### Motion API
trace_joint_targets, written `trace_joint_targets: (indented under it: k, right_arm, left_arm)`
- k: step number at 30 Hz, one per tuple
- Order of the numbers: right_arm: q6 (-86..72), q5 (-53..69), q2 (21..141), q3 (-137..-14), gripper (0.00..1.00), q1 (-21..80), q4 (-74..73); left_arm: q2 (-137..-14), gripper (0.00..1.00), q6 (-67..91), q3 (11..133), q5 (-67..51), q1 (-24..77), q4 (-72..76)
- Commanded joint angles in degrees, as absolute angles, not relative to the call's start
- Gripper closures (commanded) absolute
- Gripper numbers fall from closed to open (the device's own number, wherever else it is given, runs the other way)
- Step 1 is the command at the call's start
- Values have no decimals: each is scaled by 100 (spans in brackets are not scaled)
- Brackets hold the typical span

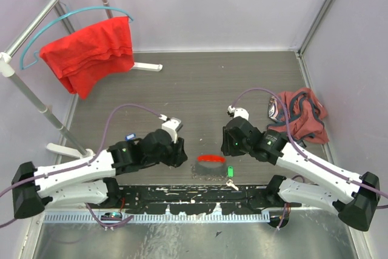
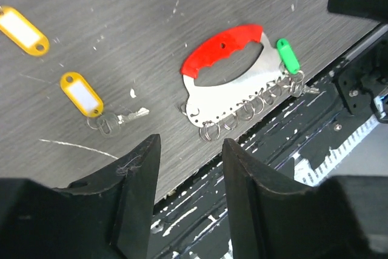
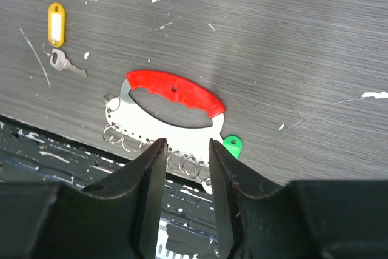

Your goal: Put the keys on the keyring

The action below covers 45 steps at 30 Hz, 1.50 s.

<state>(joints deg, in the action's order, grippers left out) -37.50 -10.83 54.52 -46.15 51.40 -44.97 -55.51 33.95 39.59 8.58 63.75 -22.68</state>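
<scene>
Grey wood-grain table (image 1: 242,83), overhead view: keyring (image 1: 211,158) lies at 6 o'clock, near the front edge.

Left wrist view: left gripper (image 2: 191,144) has its jaws partly apart and holds nothing. The keyring is at 1 o'clock, with a green-tagged key (image 2: 288,56) beside its 3 o'clock end. A yellow-tagged key (image 2: 82,94) lies loose at 10 o'clock.

Right wrist view: right gripper (image 3: 186,144) has its jaws partly apart and empty, over the keyring's row of rings. They do not touch.
</scene>
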Motion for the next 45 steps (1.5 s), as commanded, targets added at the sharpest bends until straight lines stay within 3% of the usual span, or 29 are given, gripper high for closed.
trace_joint_targets:
  k: [1,8,16,29,38,45]
  right_arm:
    - [-4048,-1547,5308,-4564,60,5159,-4228]
    - [-4346,-2242,4875,-4717,59,5154,-4705]
    - [-4302,-2370,4443,-4784,59,5158,-4895]
    - [-4107,-2396,3998,-4780,58,5157,-5087]
    - [-4020,-2344,3929,-4787,58,5159,-5098]
    - [-3965,-2292,3937,-4825,58,5158,-5115]
  left_arm:
    - [-6131,46,4228,4163,1837,6934,-2337]
    - [-7425,36,5092,5153,3081,7734,-3280]
    - [-8714,38,5749,5924,3301,7910,-3920]
    - [-9707,52,6302,6332,3311,7963,-4180]
    - [-10062,55,6346,6449,3317,7963,-4157]
    - [-10225,68,6328,6516,3331,7955,-4106]
